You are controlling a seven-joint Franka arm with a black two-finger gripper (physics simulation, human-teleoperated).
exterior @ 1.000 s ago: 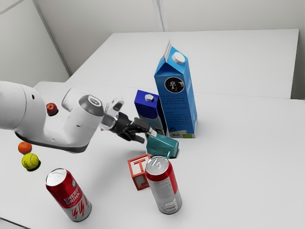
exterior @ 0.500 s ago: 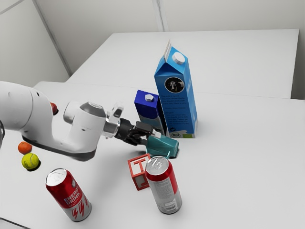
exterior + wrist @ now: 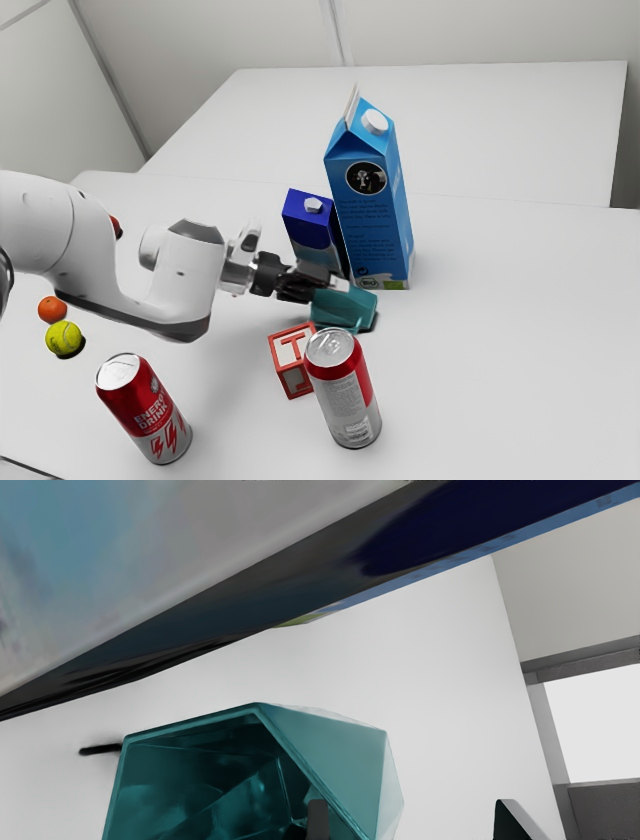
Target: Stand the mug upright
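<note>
The teal mug [image 3: 345, 312] lies on its side on the worktop [image 3: 500, 330], well in from the far edge, just in front of the tall blue gable-top carton [image 3: 385, 225] and the smaller dark-blue carton [image 3: 308, 236]. The lettered toy block [image 3: 291, 360] and a red-and-silver can [image 3: 343, 390] are near it, on the side away from the cartons. Its walls are faceted, and through my wrist view I look into its dark, angular mouth.

My gripper [image 3: 334, 288] is at the mouth end, its fingers wide apart: one finger [image 3: 318, 820] reaches in at the mouth, the other [image 3: 512, 827] stands outside the wall with a gap. I have hold of nothing.

Compared with half a second ago, I've brought the hand farther toward the exterior view's right, over the mug, which seems to have shifted very slightly that way too.
</note>
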